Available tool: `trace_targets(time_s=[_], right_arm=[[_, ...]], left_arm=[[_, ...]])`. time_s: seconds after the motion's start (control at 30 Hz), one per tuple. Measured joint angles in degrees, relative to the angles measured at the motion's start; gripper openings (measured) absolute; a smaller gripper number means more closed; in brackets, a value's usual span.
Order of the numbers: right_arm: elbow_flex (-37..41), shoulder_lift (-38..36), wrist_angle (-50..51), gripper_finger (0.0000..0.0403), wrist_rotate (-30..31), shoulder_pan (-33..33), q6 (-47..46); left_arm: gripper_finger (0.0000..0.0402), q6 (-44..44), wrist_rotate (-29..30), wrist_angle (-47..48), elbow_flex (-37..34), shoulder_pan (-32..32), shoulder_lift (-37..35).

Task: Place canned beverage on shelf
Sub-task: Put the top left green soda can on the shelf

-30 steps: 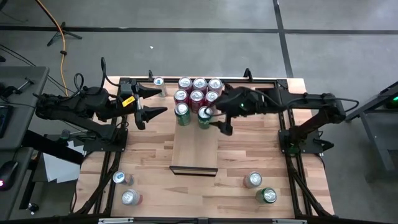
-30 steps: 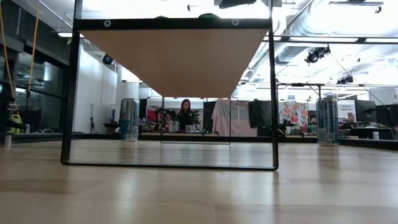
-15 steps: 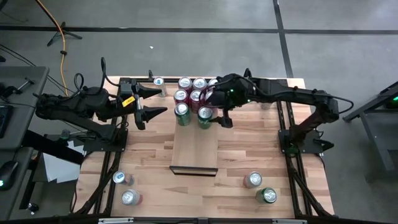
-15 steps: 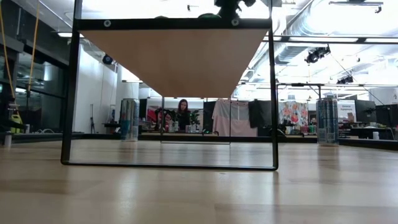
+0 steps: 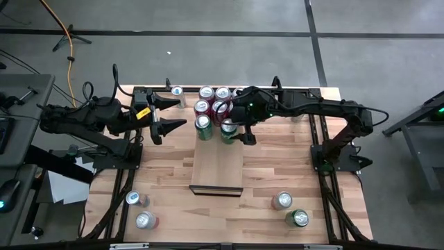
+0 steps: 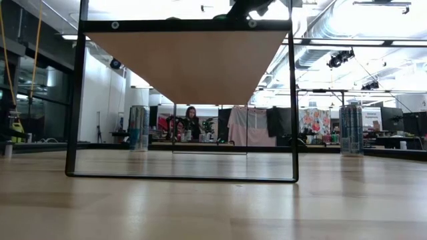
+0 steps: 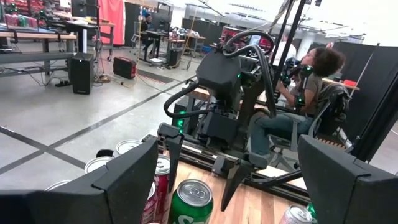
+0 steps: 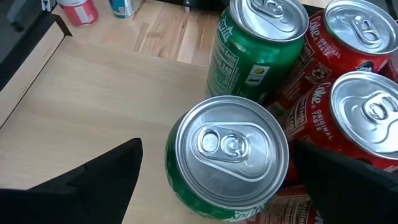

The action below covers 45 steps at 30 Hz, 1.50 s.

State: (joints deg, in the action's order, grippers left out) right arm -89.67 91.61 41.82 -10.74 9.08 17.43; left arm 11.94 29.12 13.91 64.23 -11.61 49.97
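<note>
A green can (image 5: 228,130) is seen standing upright at the far end of the shelf (image 5: 217,167), beside a second green can (image 5: 202,127) at its 9 o'clock. Red cans (image 5: 211,101) are clustered just beyond both, toward 12 o'clock. The right claw (image 5: 237,130) is positioned over the first green can with its fingers spread wide on either side; no grip is made, and in the right wrist view the can top (image 8: 227,144) is shown between the dark fingers. The left claw (image 5: 166,114) is held apart at 9 o'clock of the cans, above the table (image 5: 166,173), grasping nothing. Four more cans are found toward the table's near corners.
</note>
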Motion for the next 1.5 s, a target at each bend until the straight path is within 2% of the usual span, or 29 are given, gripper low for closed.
trace_targets(time_s=[0.13, 0.47, 0.73, 0.83, 1.07, 1.2, 1.33, 1.5], right_arm=[[0.0, 0.0, 0.3, 0.0375, 0.2, -0.2, -0.4], [0.0, 0.0, 0.4, 0.0267, 1.4, -1.2, -5.2], [0.0, -0.2, -0.1, 0.0263, 2.1, -3.7, -15.0], [0.0, -0.2, -0.3, 0.0263, 7.1, -5.6, -17.9], [0.1, -0.1, 0.3, 0.0263, 25.6, -9.8, -29.5], [0.1, -0.1, 2.7, 0.0263, 32.3, -11.3, -35.6], [0.0, -0.3, 5.1, 0.0263, 34.8, -11.9, -43.1], [0.0, -0.3, 4.5, 0.0264, 33.2, -11.9, -44.0]], left_arm=[[0.0317, 0.0, 0.0, 0.0, 0.0, 0.0, 0.0], [0.0317, 0.0, 0.0, 0.0, 0.0, 0.0, 0.0], [0.0317, 0.0, 0.0, 0.0, 0.0, 0.0, 0.0], [0.0317, 0.0, 0.0, 0.0, 0.0, 0.0, 0.0], [0.0317, 0.0, 0.0, 0.0, 0.0, 0.0, 0.0], [0.0317, 0.0, 0.0, 0.0, 0.0, 0.0, 0.0], [0.0317, 0.0, 0.0, 0.0, 0.0, 0.0, 0.0], [0.0317, 0.0, 0.0, 0.0, 0.0, 0.0, 0.0]])
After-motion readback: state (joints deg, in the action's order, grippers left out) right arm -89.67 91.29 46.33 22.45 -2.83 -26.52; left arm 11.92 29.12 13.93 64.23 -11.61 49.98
